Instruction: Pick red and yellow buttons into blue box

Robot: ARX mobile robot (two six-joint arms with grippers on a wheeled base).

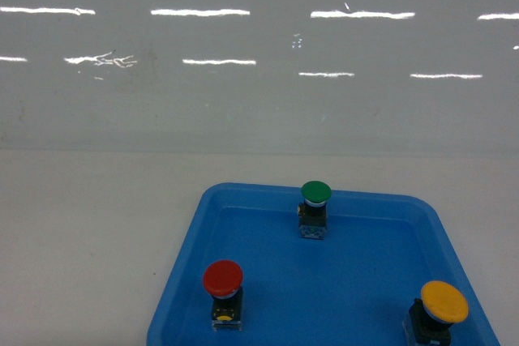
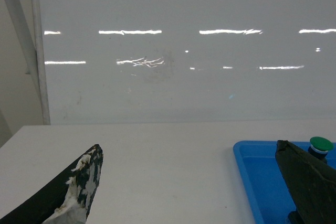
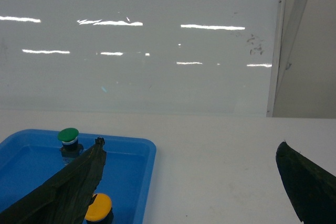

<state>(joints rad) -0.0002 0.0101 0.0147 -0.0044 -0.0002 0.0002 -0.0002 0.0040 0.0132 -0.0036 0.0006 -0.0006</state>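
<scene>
Resting in the shallow blue tray (image 1: 188, 257) at the counter's (image 1: 89, 232) near edge: red button (image 1: 223, 279) upright at the tray's near-left, yellow button (image 1: 443, 303) at its near-right, tilted slightly, partly cut off by the frame. Green button (image 1: 315, 194) upright against the tray's far rim, well apart from both. No deep blue box visible in any view. Left gripper (image 2: 189, 182): fingers (image 2: 79, 187) spread wide, nothing between them, above bare counter just left of the tray. Right gripper (image 3: 191, 182): fingers (image 3: 68, 187) spread wide, holding nothing, left finger over the tray beside the yellow button. Glossy white wall (image 1: 259, 54) behind the counter.
</scene>
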